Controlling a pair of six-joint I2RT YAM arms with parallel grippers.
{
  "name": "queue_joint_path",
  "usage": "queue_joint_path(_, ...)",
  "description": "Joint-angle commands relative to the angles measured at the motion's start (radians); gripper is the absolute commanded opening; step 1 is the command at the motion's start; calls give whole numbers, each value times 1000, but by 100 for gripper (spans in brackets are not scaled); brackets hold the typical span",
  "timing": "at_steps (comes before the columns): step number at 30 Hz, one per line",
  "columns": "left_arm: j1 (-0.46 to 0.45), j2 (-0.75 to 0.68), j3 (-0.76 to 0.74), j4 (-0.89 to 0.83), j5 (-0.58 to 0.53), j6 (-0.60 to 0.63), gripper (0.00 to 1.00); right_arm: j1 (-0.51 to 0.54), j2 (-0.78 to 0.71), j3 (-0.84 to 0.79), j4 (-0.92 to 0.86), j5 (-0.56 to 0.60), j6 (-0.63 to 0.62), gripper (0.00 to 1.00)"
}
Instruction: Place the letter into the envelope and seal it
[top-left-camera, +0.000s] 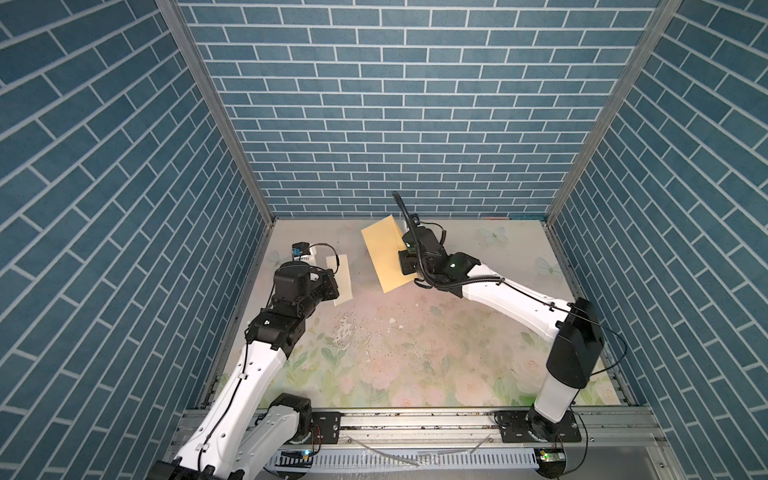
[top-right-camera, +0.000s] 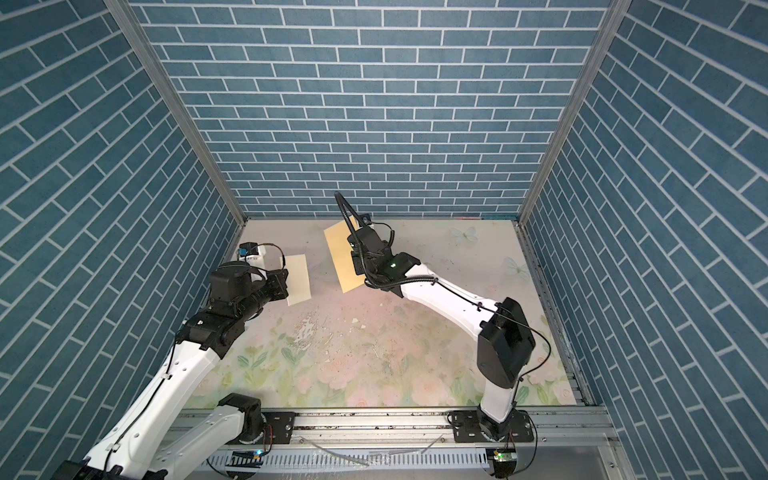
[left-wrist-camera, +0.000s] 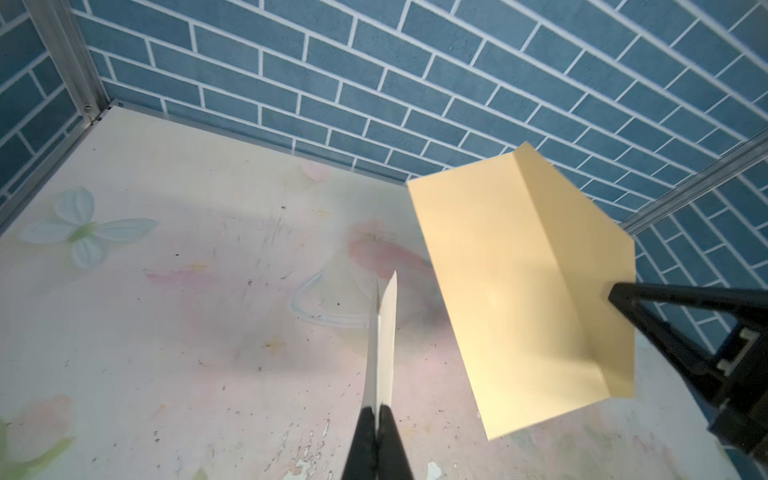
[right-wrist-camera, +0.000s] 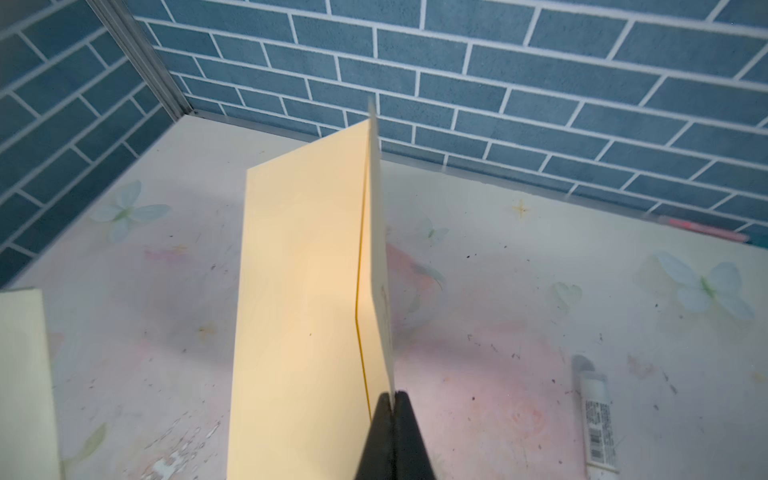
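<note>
Blue brick walls enclose the floral counter (top-left-camera: 415, 340). Left pincer (left-wrist-camera: 377, 411) is clamped tight on the cream letter (left-wrist-camera: 384, 345), held above the counter. Right pincer (right-wrist-camera: 392, 401) pinches the tan envelope (right-wrist-camera: 299, 291) by its flap, aloft nearby, apart. A glue stick (right-wrist-camera: 598, 419) lies on the counter.

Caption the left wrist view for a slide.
Left gripper pinches the letter edge-on; right gripper holds the envelope aloft beside it.
</note>
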Motion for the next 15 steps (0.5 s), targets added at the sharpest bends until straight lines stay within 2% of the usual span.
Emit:
queue_joint_path(1, -46, -12, 32, 51, 41, -35, 0, -2, -78, -130, 62, -60, 130, 0)
queue_joint_path(8, -152, 10, 68, 65, 20, -60, 0, -7, -211, -375, 147, -56, 252, 0)
queue_joint_path(15, -255, 96, 66, 118, -7, -71, 0, -24, -239, -555, 249, -116, 344, 0)
